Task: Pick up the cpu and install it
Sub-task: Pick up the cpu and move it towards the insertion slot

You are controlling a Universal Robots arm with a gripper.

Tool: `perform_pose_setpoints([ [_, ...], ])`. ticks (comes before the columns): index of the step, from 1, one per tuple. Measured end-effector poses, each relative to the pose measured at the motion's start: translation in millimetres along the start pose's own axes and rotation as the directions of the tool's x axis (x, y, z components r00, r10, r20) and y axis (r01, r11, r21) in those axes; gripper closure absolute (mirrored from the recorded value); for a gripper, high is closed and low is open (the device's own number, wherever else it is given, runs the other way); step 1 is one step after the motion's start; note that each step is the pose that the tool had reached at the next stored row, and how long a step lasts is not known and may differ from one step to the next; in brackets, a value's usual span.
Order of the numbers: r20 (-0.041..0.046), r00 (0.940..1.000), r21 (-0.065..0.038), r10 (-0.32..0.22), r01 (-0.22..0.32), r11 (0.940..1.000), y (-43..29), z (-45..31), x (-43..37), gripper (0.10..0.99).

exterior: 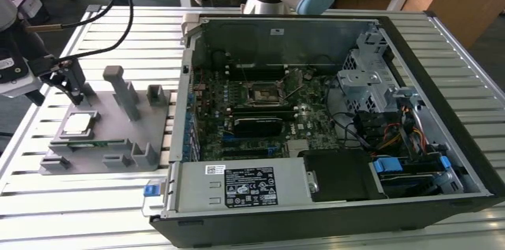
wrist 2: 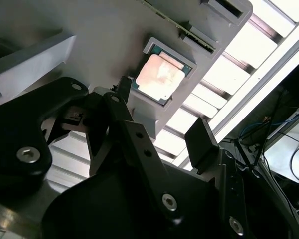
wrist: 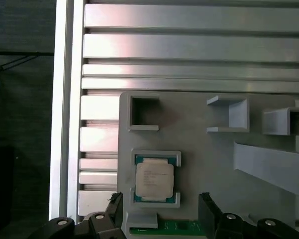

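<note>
In the exterior view, the pincer (exterior: 70,88) hangs just above the grey holder (exterior: 118,138) on the slatted worktop (exterior: 103,37), at the exterior view's left. The cpu (exterior: 77,123) lies flat in its recess on that holder, close below the pincer. The open computer case (exterior: 316,114) stands beside it, its black socket (exterior: 266,93) bare.

In the second wrist view, the pincer (wrist 2: 162,124) is spread and grips nothing; the cpu (wrist 2: 158,77) sits beyond its 2 tips.

In the first wrist view, the cpu (wrist: 154,179) rests in its frame between the spread tips of the pincer (wrist: 161,206), with a green memory stick (wrist: 174,227) just beside it.
</note>
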State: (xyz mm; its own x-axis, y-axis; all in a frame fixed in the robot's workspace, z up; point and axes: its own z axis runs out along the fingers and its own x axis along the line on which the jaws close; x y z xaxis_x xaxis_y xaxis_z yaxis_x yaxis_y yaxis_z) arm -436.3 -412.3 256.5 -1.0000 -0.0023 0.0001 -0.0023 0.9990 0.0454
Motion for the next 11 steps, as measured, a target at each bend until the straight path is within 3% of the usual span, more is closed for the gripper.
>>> perform_pose_setpoints([
  [9,0.0001,1.0000,0.004,0.000,0.000,1.0000,-0.4,12.1,0.2,0.373],
  [10,0.0000,1.0000,0.004,0.000,0.000,1.0000,-0.2,13.9,0.5,0.310],
  [11,0.0000,1.0000,0.004,0.000,0.000,1.0000,0.0,15.7,0.8,0.310],
])
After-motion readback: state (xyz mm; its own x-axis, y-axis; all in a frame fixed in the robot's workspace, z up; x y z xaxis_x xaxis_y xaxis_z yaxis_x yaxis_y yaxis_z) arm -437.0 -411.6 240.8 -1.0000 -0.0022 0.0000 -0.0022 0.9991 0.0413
